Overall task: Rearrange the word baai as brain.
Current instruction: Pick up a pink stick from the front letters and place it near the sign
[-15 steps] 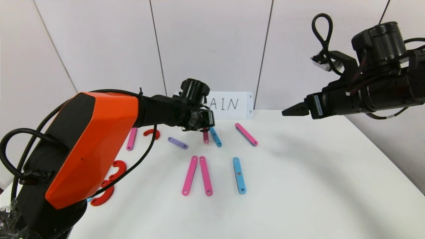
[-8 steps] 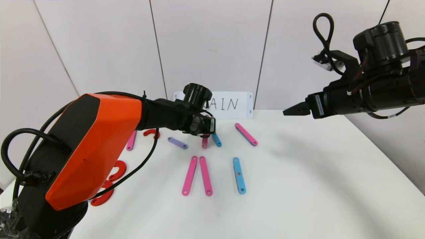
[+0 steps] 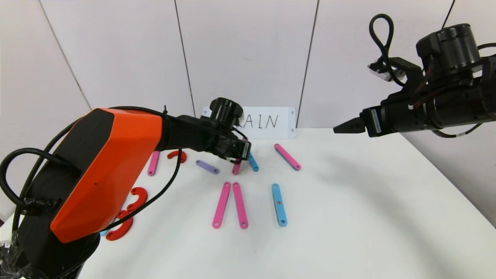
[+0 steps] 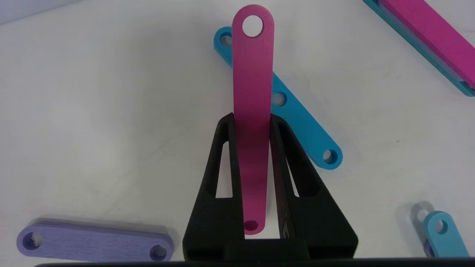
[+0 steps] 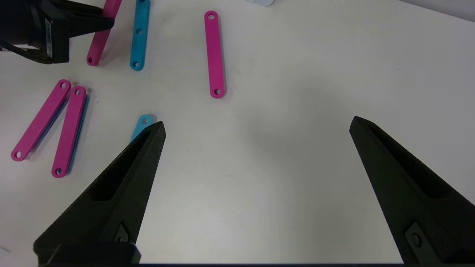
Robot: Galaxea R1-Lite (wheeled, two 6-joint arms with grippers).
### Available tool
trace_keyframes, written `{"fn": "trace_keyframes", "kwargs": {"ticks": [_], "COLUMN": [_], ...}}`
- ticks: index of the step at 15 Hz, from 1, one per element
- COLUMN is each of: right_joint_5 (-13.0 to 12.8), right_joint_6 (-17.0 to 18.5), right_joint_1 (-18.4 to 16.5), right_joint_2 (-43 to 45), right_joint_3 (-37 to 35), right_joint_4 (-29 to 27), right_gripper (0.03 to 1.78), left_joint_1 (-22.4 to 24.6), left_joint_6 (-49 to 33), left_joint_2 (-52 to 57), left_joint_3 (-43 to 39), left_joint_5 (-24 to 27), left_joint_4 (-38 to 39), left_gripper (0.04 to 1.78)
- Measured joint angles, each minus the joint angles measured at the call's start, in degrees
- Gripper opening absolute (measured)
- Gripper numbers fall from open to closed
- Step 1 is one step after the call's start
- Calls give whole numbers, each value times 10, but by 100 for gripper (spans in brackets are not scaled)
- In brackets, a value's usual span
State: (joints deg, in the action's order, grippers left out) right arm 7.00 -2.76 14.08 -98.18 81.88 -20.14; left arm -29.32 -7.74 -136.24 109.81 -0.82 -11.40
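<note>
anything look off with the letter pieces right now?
Nothing damaged. One pink strip is clamped in the left gripper, crossing over a blue strip. Right gripper hangs open above the table.

Your left gripper [image 4: 252, 122] has a blue strip [image 4: 297, 122] lying just under the pink strip [image 4: 252, 92] it clamps; a purple strip [image 4: 92, 244] lies beside, with bare table [image 4: 92, 111] beyond it.
</note>
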Motion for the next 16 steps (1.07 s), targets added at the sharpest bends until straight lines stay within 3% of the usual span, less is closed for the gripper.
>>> {"fn": "trace_keyframes", "kwargs": {"ticks": [6,13,16], "right_joint_5": [0,0,0], "right_joint_6": [0,0,0], "right_joint_1": [-1,-2,-1], "right_joint_2": [0,0,0], "right_joint_3": [0,0,0], "right_joint_4": [0,0,0], "right_gripper": [174,174,174], "left_joint_1": [19,0,-4], "left_joint_6": [-26,-181,-240], "left_joint_2": [-1,-11,-18], "left_joint_3": [1,9,30], "left_joint_5": [-11,-112,-117], "left_joint_4": [-1,-16,-51], "left_gripper": [28,28,28]}}
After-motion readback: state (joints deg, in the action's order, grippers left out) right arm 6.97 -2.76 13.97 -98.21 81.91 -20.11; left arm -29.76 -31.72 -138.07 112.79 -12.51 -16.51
